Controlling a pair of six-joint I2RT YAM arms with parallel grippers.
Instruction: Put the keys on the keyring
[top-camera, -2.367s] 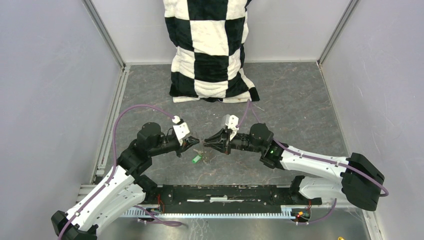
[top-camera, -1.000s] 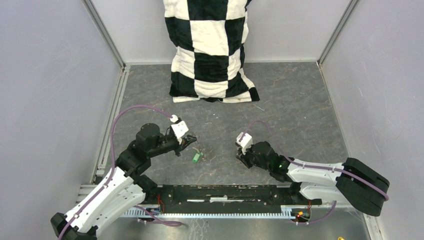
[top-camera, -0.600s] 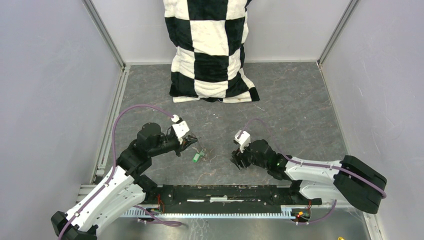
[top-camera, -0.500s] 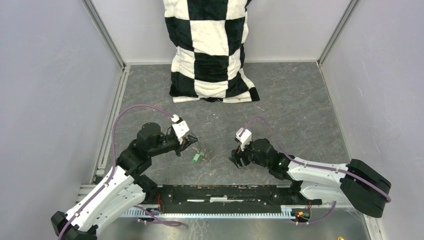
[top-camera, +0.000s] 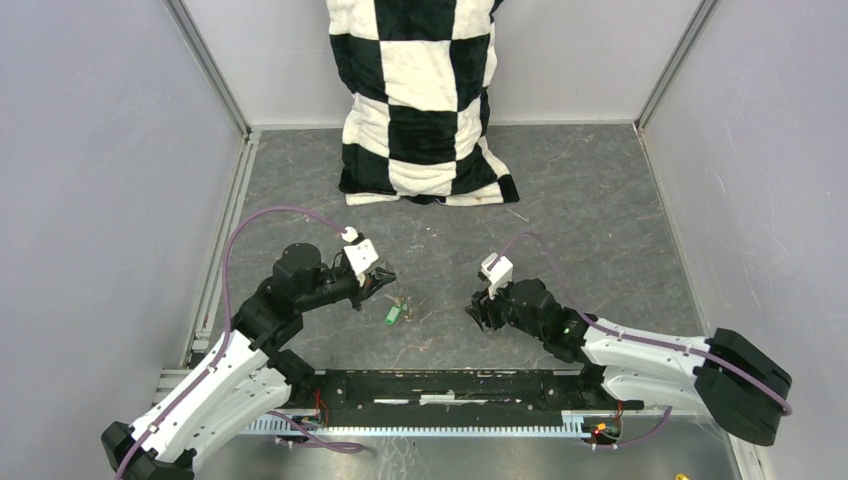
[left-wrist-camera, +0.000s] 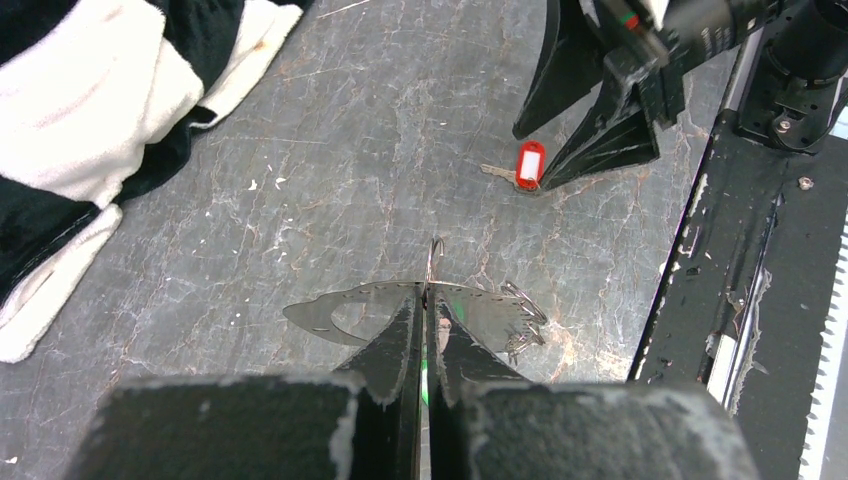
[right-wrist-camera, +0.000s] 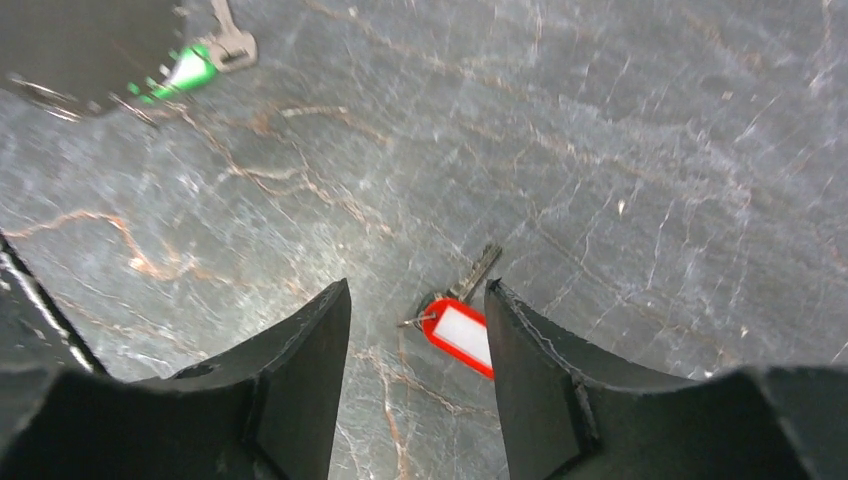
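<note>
Near edge: black rail (top-camera: 450, 385) under both arm bases. Right gripper (right-wrist-camera: 415, 300): jaws wide, tips low over the grey table (top-camera: 600, 200); red key (right-wrist-camera: 462, 335) lies flat between them, not gripped. White label panel on its head, writing not legible. Left gripper (left-wrist-camera: 424, 300): jaws pinched tight on the wire of the keyring (left-wrist-camera: 433, 255). Green key (top-camera: 393, 316) hanging from the keyring beneath that gripper, well apart from the red key. Far wall: black-and-white checked cloth (top-camera: 425, 100)

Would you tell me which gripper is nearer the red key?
Right. The right gripper is open right beside the red key; the left gripper, shut on the keyring, is well away from it.
</note>
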